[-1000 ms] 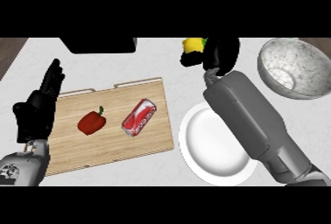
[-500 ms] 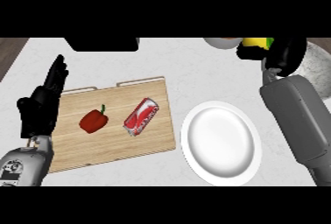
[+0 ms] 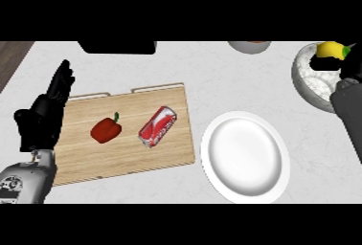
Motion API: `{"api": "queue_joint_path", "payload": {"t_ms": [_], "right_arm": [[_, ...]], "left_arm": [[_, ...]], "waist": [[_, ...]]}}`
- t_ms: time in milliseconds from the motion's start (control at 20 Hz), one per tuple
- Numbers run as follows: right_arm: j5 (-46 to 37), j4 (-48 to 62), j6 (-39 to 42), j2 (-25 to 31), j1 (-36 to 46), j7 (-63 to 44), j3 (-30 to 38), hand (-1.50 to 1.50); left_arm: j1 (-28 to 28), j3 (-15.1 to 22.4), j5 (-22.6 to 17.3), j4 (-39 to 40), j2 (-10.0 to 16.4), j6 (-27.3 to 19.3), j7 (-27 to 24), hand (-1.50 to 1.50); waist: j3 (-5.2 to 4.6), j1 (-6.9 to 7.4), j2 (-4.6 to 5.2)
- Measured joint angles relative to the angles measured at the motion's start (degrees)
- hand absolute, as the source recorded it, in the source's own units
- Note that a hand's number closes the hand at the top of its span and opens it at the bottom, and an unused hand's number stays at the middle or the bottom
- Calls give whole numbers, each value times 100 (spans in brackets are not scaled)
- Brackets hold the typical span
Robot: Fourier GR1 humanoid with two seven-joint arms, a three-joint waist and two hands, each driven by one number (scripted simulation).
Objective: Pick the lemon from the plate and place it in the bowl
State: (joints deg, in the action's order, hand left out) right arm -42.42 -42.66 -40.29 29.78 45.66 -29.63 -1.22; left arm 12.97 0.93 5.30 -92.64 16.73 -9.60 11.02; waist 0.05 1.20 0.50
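Note:
The yellow lemon (image 3: 329, 49) sits in the curled fingers of my right hand (image 3: 341, 65) at the upper right, above the inside of the speckled grey bowl (image 3: 310, 82). The hand and forearm hide part of the bowl. The white plate (image 3: 246, 155) lies bare at lower centre-right, with nothing on it. My left hand (image 3: 44, 116) stands open with fingers up at the left edge, over the end of the cutting board.
A wooden cutting board (image 3: 127, 148) left of the plate carries a red bell pepper (image 3: 106, 130) and a red can (image 3: 158, 127) lying on its side. A dark object (image 3: 117, 47) and a small second bowl (image 3: 249, 46) sit at the back edge.
My right hand has carried the lemon to the right, from behind the plate to over the bowl. The left hand has stayed where it was.

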Motion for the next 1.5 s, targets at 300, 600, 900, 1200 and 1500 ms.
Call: {"api": "queue_joint_path", "payload": {"t_ms": [300, 600, 900, 1200, 1500], "right_arm": [[82, 1337, -440, 259, 111, 878, 445, 150], [971, 2003, -118, 400, 99, 1946, 1252, -150], [1792, 2185, 349, 334, 80, 3238, 1950, -150], [2412, 2334, 488, 447, 126, 4296, 2599, -150], [2996, 2477, 1031, 709, -102, 5020, 3146, -150]], "left_arm": [[130, 9, 64, 92, -85, 8, -9, 0], [169, 54, 119, 167, -150, 19, -105, 0], [172, 44, 98, 127, -166, 60, -115, 0], [187, 1, 119, 179, -165, 75, -154, 0], [136, -50, 177, 165, -209, 37, -72, 0]], "waist": [[7, 60, 31], [26, 140, 83], [34, 183, 93], [29, 167, 86], [16, 55, 30]]}}
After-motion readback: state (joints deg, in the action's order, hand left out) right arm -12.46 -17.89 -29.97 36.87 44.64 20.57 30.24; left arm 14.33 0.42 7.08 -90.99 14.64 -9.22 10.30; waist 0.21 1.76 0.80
